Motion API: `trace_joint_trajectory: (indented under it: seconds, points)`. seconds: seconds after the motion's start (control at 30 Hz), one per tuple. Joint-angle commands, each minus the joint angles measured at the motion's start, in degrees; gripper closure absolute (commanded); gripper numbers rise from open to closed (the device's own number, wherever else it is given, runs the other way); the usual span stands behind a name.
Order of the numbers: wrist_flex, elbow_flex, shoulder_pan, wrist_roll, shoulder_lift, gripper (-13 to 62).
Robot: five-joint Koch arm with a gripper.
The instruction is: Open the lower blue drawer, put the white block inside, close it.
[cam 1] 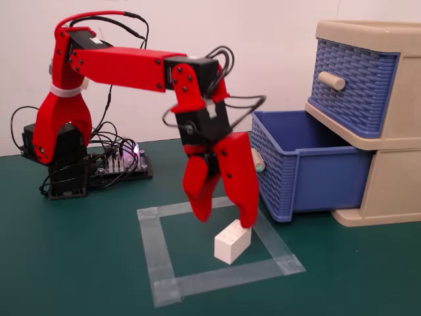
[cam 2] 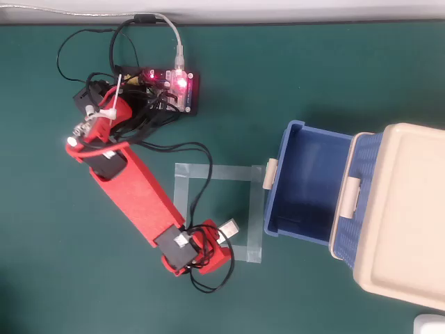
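Observation:
The lower blue drawer [cam 1: 309, 178] stands pulled open from the beige cabinet, and its inside is empty in the overhead view [cam 2: 306, 181]. Its handle with mint-green ends [cam 1: 257, 160] faces the arm. The white block [cam 1: 232, 241] lies on the green mat inside a square of tape, and part of it shows in the overhead view [cam 2: 228, 227]. My red gripper [cam 1: 223, 220] is open and points down just above the block, one finger on each side. Its right finger [cam 1: 245, 210] reaches almost to the block's top edge. In the overhead view the fingers show beside the wrist.
The upper blue drawer [cam 1: 355, 85] with an all-beige handle [cam 1: 331, 80] is shut in the cabinet [cam 1: 395, 191]. The tape square [cam 1: 158, 263] marks the mat. The arm's base, a lit controller board [cam 2: 174, 85] and cables sit at the far left.

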Motion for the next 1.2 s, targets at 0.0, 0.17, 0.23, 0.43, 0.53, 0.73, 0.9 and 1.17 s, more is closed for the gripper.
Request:
trace_joint_trajectory:
  seconds: [0.0,0.17,0.23,0.43,0.53,0.73,0.9,1.17]
  points:
    - [-2.4,-1.1,-0.9,0.9,-0.5,15.3]
    - [-3.0,-0.8,-1.2,1.5,-4.2,15.7]
    - [-2.6,-0.7,-1.2,1.6,-5.4,15.7]
    - [-1.9,3.1,-2.5,1.5,-6.1,21.3]
    - [1.3,3.8,-2.8,1.5,-5.9,35.7]
    - [14.4,1.3,-2.8,1.4,-4.7,57.4]
    - [18.5,-2.2,-2.5,1.1,10.7,57.4]
    - [19.4,-16.1,-15.4,6.5,23.9,57.4]
